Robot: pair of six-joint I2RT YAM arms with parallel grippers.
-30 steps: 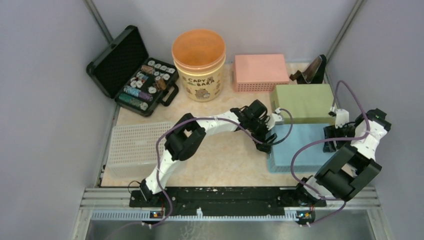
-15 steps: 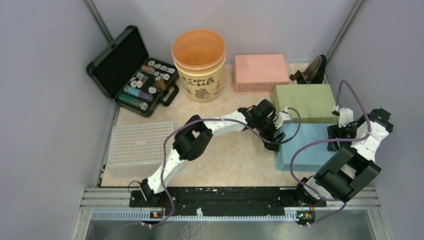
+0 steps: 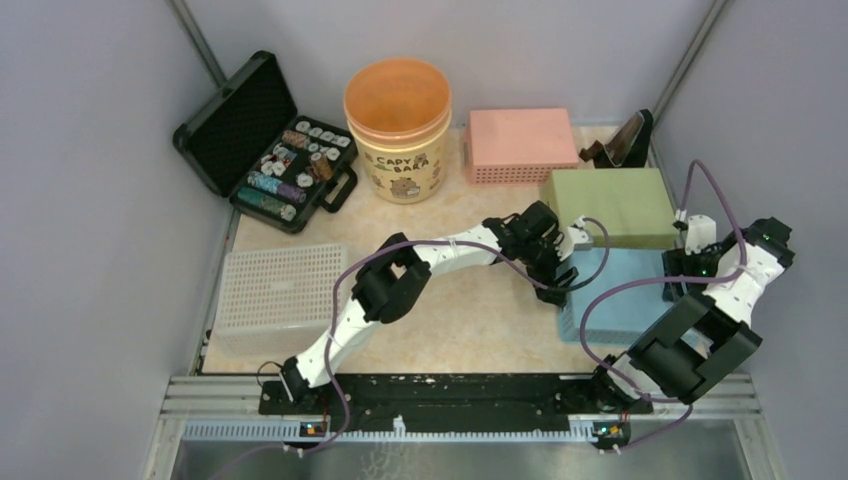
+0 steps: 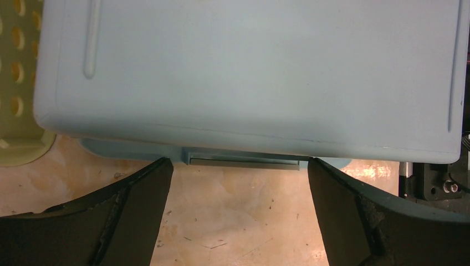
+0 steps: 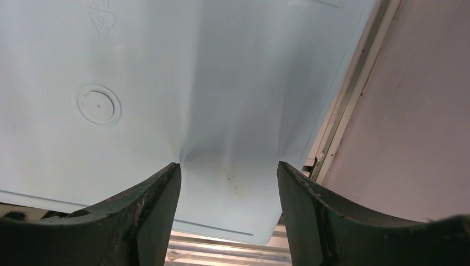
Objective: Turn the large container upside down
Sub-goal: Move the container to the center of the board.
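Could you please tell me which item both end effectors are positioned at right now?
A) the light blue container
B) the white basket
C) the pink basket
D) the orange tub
A: the left end effector sits with its jaws wide apart at one short side of the light blue container, and the right end effector is at its opposite end.

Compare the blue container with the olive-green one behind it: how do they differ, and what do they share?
The blue container lies nearer the arms; the olive-green container sits farther back. The blue container has the left gripper at its left edge and the right gripper over its right side, both open; the olive-green container has no gripper at it. Shared: both are rectangular, with a plain solid face up.
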